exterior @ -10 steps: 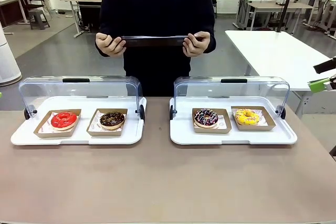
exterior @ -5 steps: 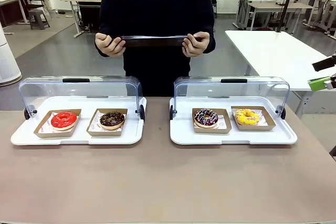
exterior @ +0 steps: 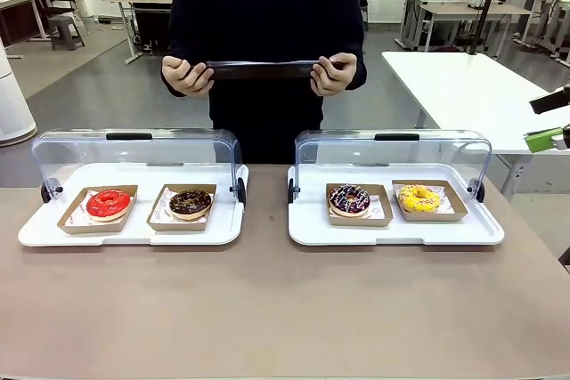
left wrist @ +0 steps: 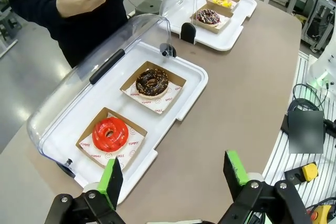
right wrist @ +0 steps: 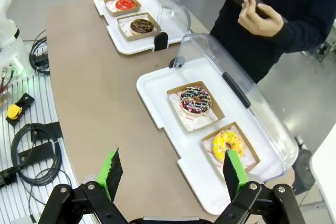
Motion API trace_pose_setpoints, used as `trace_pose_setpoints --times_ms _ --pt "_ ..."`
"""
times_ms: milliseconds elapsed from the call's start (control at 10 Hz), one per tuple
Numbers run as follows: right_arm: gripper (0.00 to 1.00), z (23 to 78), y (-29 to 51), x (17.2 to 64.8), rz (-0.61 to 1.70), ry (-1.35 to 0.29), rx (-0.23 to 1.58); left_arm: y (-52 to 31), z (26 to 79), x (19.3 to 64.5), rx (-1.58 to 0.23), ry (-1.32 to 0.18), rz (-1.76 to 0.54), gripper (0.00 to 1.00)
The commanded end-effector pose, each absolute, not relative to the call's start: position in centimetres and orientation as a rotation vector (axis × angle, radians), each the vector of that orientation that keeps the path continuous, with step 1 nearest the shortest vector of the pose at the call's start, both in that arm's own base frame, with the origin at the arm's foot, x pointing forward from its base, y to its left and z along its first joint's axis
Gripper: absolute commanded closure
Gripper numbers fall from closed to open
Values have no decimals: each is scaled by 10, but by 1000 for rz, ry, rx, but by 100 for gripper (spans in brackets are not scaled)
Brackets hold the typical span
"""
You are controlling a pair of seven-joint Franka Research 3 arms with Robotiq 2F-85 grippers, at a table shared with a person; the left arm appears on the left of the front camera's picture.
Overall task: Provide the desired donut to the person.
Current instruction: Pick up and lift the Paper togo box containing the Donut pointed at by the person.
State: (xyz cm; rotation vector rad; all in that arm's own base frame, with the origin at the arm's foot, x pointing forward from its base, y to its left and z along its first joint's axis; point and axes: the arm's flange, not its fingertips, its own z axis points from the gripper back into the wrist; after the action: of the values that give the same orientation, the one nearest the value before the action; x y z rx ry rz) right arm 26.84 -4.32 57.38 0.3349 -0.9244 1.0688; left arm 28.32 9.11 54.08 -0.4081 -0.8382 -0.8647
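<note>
Where the person [exterior: 267, 15] stands, grey floor [exterior: 98, 95], brown tabletop [exterior: 267, 309], 2 trays [exterior: 134, 239] [exterior: 392, 238]

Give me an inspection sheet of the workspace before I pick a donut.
Surface: brown table carrying two white trays side by side.
Job's things: left tray holds red donut and chocolate donut. Right tray holds sprinkled donut and yellow donut. Each sits in its own cardboard box. Clear lids are pushed back. The person holds a dark flat piece in both hands.
Clutter: nothing seen.
Pincers: left pincer open, empty; right pincer open, empty.
Cables: black cables beside the table, off its surface.
Surroundings: white table beyond the right tray; workbenches farther off.
</note>
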Motion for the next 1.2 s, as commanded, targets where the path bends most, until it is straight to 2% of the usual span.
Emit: trace_pose_setpoints --times_ms 0,100,200,300,1100 --pt "0 574 -39 268 1103 -962 340 75 511 267 -418 -892 -876 0" --pt "0 574 -38 269 1104 -966 340 74 511 269 -424 -884 -882 0" --pt "0 575 -34 268 1009 -956 343 69 507 272 -384 -811 -929 0" --pt "0 574 -42 268 1087 -929 325 90 541 283 -418 -849 -866 0" --pt "0 574 -42 268 1087 -929 325 90 541 283 -418 -849 -866 0"
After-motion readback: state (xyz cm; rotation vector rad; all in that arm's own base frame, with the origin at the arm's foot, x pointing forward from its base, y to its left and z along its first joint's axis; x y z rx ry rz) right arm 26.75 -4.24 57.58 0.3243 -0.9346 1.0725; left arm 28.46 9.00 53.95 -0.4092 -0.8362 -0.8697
